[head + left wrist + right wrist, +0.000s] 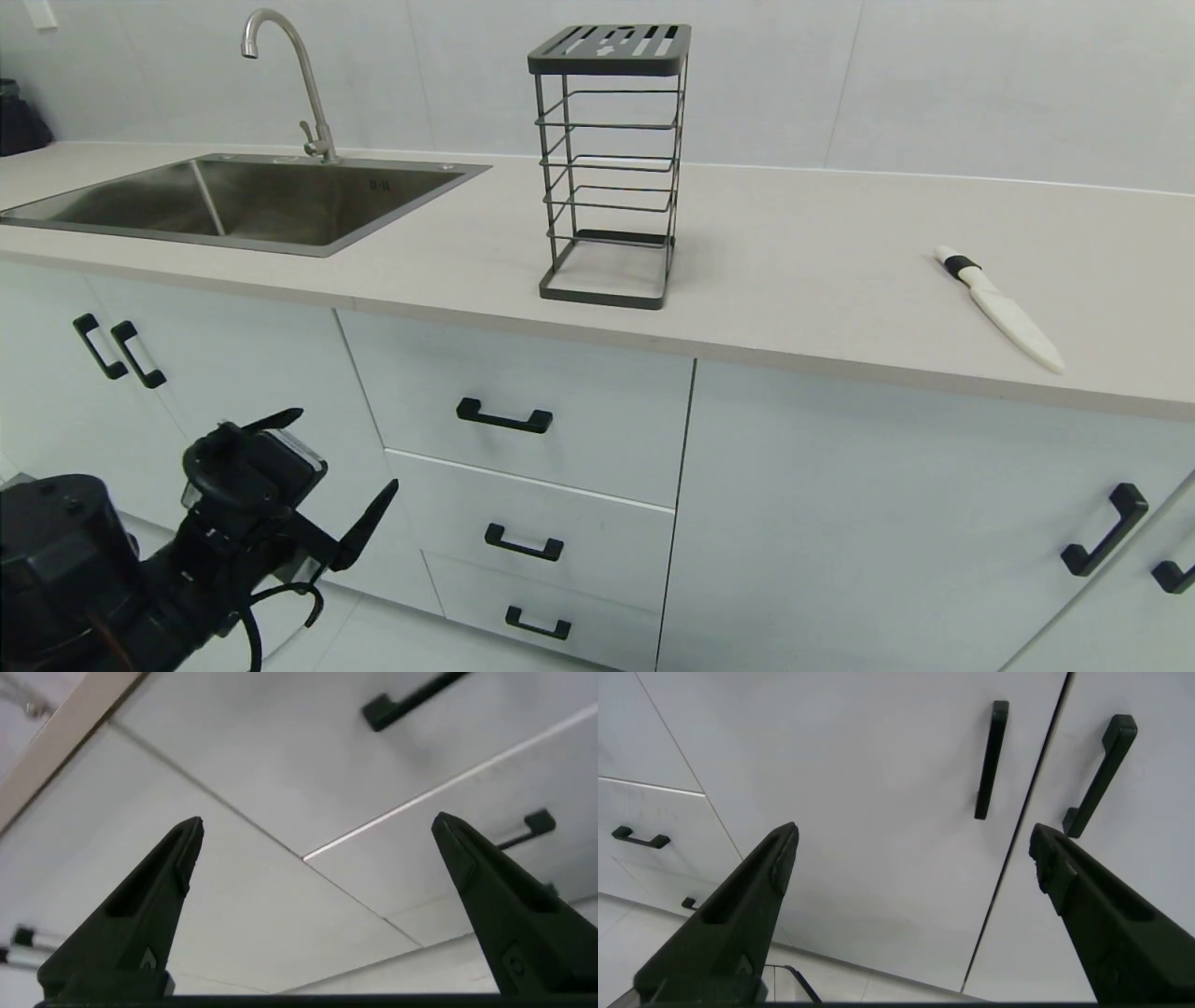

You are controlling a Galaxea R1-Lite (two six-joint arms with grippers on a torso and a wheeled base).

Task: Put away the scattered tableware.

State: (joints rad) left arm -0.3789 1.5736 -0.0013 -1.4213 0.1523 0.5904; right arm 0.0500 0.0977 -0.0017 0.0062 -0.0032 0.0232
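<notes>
Knife (1001, 310) lies on worktop (822, 261), apart from rack (609, 51).
Likely light, stiff, slick: take it near the black band. Left fingers (140, 915) and right fingers (738, 905) gape wide, empty.

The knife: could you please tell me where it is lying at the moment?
In the head view, the knife lies flat on the countertop at the right, near its front edge, well right of the wire rack.

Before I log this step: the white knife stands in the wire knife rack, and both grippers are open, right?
No. The head view shows the white knife lying flat on the countertop, apart from the wire knife rack, on the robot's right of it. Both the left gripper and right gripper are open.
</notes>
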